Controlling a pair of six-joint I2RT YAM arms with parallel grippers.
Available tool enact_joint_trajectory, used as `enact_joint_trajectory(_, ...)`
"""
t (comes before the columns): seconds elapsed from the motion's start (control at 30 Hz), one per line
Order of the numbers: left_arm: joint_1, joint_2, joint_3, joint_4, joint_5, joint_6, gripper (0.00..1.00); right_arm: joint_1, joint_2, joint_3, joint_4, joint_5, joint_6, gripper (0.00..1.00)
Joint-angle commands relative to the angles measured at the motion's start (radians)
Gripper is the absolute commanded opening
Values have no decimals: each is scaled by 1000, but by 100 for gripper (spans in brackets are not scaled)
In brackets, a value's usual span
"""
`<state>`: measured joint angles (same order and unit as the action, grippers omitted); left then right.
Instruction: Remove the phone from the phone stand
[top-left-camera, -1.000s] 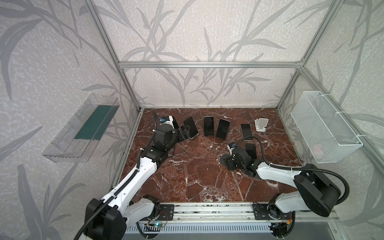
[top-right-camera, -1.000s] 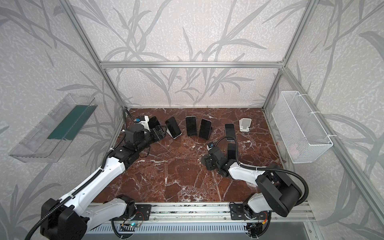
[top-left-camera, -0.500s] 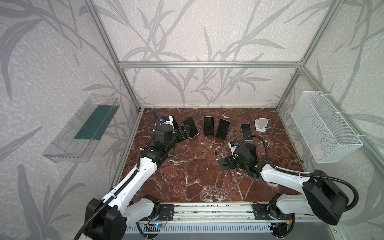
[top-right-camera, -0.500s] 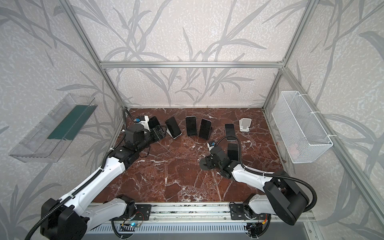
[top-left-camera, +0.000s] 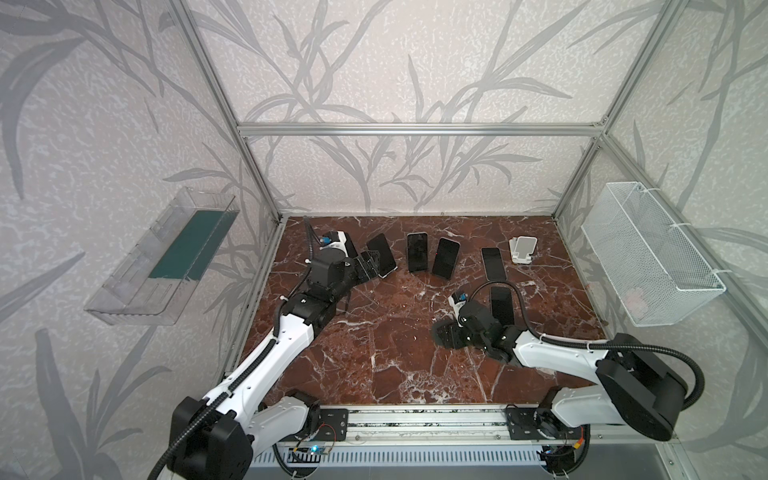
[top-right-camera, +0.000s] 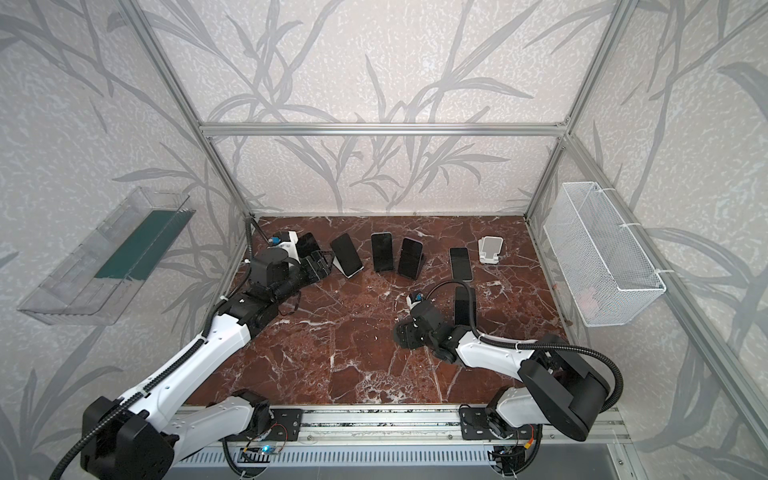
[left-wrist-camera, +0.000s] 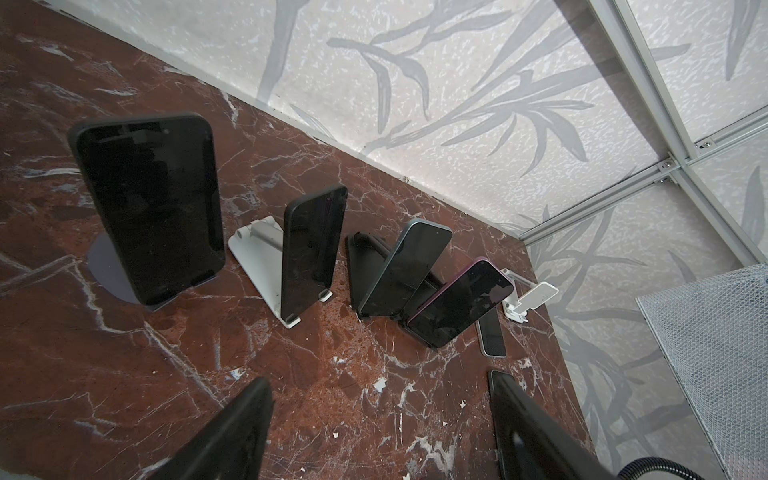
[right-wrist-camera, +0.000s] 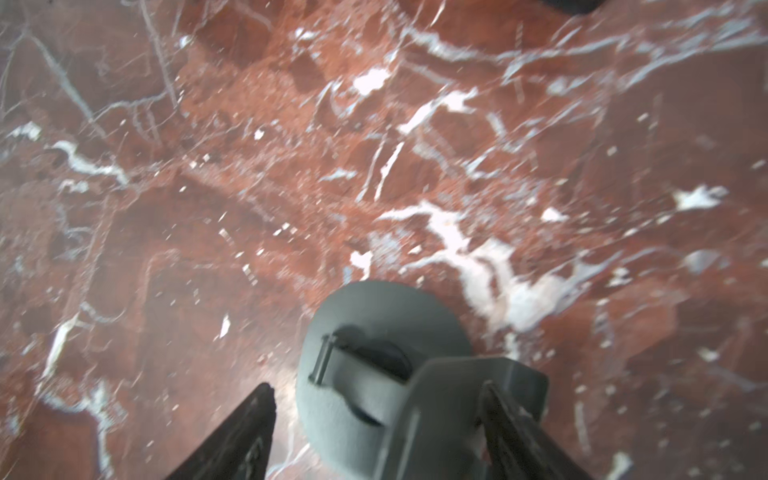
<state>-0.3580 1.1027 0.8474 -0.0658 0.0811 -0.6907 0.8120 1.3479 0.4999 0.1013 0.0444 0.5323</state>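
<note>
You're looking at a robot lab cell: aluminium framing (top-left-camera: 415, 129) boxes in leaf-patterned panels around a red marble counter (top-left-camera: 374, 365). The left arm (top-left-camera: 286, 353) and right arm (top-left-camera: 557, 353) mount on a rail (top-left-camera: 415, 420) along the frame's bottom edge.

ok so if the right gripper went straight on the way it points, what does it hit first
The right gripper would meet the grey round-based phone stand, lying between its open fingers and jutting ahead of them. Beyond is only red marble tabletop. Depth is unclear in the blurred view.
</note>
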Motion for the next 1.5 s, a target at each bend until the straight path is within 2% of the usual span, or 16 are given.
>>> enact_joint_trajectory(0.0, 3, -18, 0, 20, 7, -5, 83, 36, -57, -19, -128, 70, 169, 79)
enact_joint_trajectory(0.17, 2, -26, 0, 21, 15, -10, 83, 104, -119, -64, -162, 113, 310, 79)
enact_joint_trajectory(0.33, 2, -40, -1, 22, 7, -5, 83, 116, -41, -33, -66, 97, 274, 79)
enact_joint_trajectory(0.43, 2, -43, -2, 16, -5, 0, 83, 134, 33, -1, 16, 33, 294, 78)
enact_joint_trajectory(0.5, -1, -46, -3, 14, -13, 1, 83, 192, 40, 33, -47, 110, 323, 78)
enact_joint_trajectory(0.57, -4, -46, -4, 18, -11, 0, 83, 233, 40, 52, -65, 131, 328, 78)
enact_joint_trajectory(0.77, -11, -41, -2, 18, -2, -1, 82, 246, 86, 43, 88, 14, 391, 78)
enact_joint_trajectory(0.83, -15, -44, -2, 15, -13, 6, 82, 257, 82, 64, 44, 14, 390, 78)
enact_joint_trajectory(0.97, -21, -53, -2, 12, -21, 14, 82, 287, -18, 103, -214, 116, 337, 78)
enact_joint_trajectory(1.03, -21, -54, -2, 12, -21, 13, 82, 316, -92, 128, -381, 211, 325, 80)
enact_joint_trajectory(1.1, -22, -57, -2, 13, -20, 11, 82, 359, -169, 163, -558, 349, 358, 85)
enact_joint_trajectory(1.17, -21, -54, -1, 16, -15, 8, 83, 374, -213, 183, -647, 447, 394, 92)
enact_joint_trajectory(1.27, -22, -53, -2, 20, -9, 5, 82, 369, -191, 196, -611, 553, 379, 100)
enact_joint_trajectory(1.33, -22, -48, -4, 17, -18, 9, 83, 358, -126, 246, -577, 561, 331, 99)
enact_joint_trajectory(1.47, -22, -47, 2, 11, -15, 14, 82, 327, 23, 346, -578, 599, 318, 99)
